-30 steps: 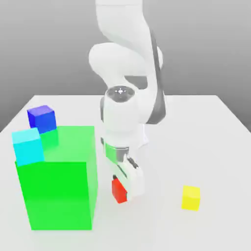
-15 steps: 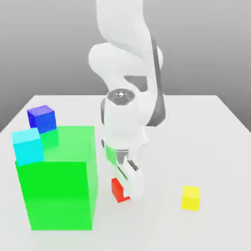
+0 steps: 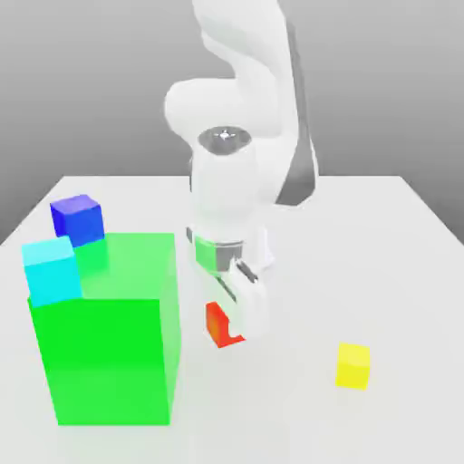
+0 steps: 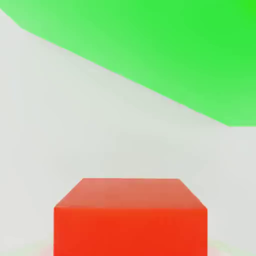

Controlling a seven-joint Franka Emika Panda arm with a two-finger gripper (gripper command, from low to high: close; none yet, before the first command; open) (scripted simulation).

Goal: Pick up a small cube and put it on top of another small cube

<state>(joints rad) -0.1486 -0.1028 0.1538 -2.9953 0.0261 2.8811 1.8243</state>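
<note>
The gripper (image 3: 245, 331) is closed on the plain red cube (image 3: 218, 324), between the big green block (image 3: 109, 353) and the yellow cube (image 3: 353, 366). Only the exterior view shows the yellow, blue (image 3: 78, 220) and cyan (image 3: 53, 271) cubes, the latter two at the left.

The small red cube (image 3: 220, 326) and the yellow cube (image 3: 352, 366) look like smooth, plain plastic — matt rather than glossy. The big green block (image 3: 107, 358) has the same even smoothness, while the arm's white shell (image 3: 222, 186) looks like smooth plastic — glossier at its dark, highlighted cap (image 3: 224, 140).
</note>
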